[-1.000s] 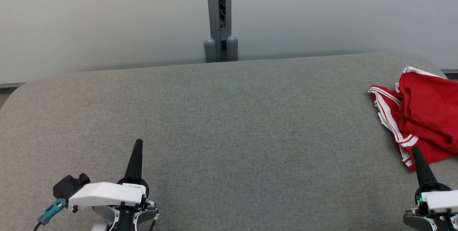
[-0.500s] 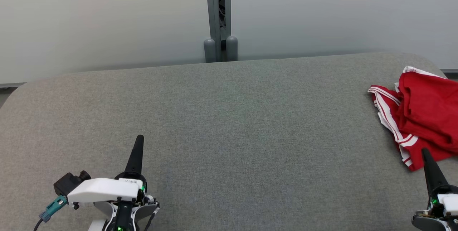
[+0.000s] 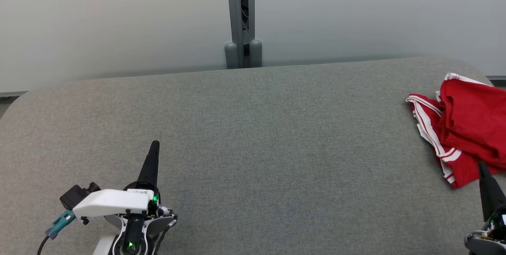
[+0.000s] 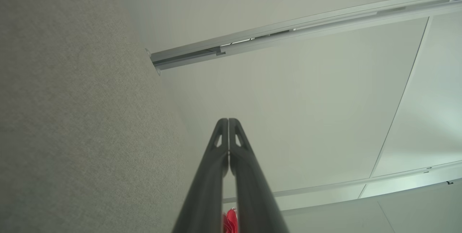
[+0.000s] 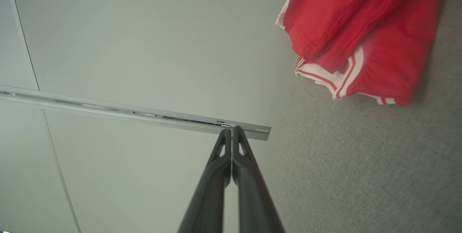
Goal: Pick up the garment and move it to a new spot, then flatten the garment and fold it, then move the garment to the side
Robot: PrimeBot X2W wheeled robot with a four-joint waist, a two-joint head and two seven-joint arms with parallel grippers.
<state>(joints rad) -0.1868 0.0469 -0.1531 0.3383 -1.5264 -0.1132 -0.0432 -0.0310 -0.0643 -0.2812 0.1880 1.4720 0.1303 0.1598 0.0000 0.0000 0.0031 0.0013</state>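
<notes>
The garment (image 3: 468,128) is red with white stripes along its hems and lies loosely folded at the right end of the grey padded table (image 3: 253,128); part of it runs past the head view's right edge. The right wrist view has the garment (image 5: 361,34) at its upper right. My right gripper (image 3: 483,165) is shut and empty, its tip at the garment's near edge, low at the right. My left gripper (image 3: 155,143) is shut and empty over bare table at the lower left, far from the cloth. Each wrist view shows its own fingers pressed together, left gripper (image 4: 228,120), right gripper (image 5: 232,129).
A pale partition wall runs behind the table, with a grey metal post (image 3: 240,17) at its middle. The table's far corners are rounded. A wide stretch of bare grey table lies between my two grippers.
My right gripper has drawn back toward the lower right corner, away from the garment's middle. My left gripper has crept forward a little. The garment has not moved.
</notes>
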